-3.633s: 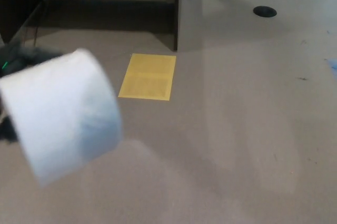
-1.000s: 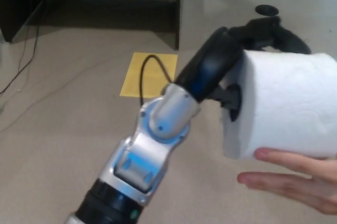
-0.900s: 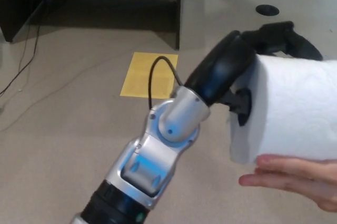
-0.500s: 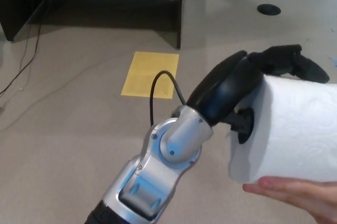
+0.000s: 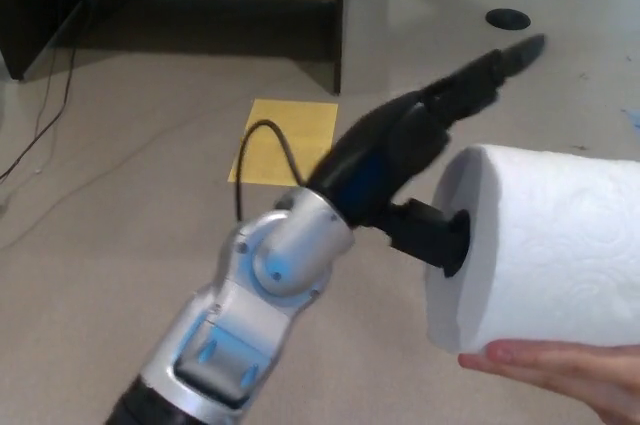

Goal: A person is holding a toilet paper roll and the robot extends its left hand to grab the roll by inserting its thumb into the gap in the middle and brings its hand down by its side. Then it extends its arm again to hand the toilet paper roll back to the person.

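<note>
On a person's fingers (image 5: pixel 560 370) rests the plump white embossed toilet paper roll (image 5: pixel 545 245), left hand (image 5: pixel 420 160) unclenched, thumb in its core.

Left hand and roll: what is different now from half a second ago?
The left hand has lifted its fingers off the top of the toilet paper roll; they now point away, blurred, while the thumb stays in the core. The person's hand still supports the roll from below. The yellow sheet is unmoved.

Toilet paper roll (image 5: pixel 545 245) at right, resting on a person's hand (image 5: pixel 570 373) below it, left hand (image 5: pixel 420 165) just left of the roll, thumb in its core, fingers (image 5: pixel 490 67) above, sheet (image 5: pixel 285 140) on floor behind.
</note>
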